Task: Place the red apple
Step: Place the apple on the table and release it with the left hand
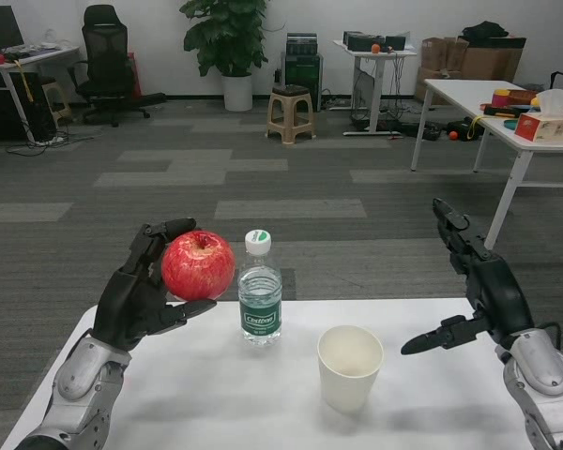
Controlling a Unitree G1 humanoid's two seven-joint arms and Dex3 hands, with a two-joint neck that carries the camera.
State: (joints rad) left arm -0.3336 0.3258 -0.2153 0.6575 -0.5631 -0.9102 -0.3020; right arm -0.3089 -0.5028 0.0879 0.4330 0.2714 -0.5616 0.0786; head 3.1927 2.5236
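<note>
The red apple (198, 265) is up in the air over the table's far left part, held by my left hand (141, 292) with fingers wrapped behind and under it. It hangs just left of a small water bottle (260, 301) with a white cap and green label. My right hand (479, 295) hovers at the right side of the table, fingers spread, holding nothing.
A white paper cup (349, 366) stands right of the bottle near the middle of the white table (216, 403). Beyond the table lie grey carpet, a stool (292, 112), a potted plant, an office chair and a second white table (507, 108) with clutter at the far right.
</note>
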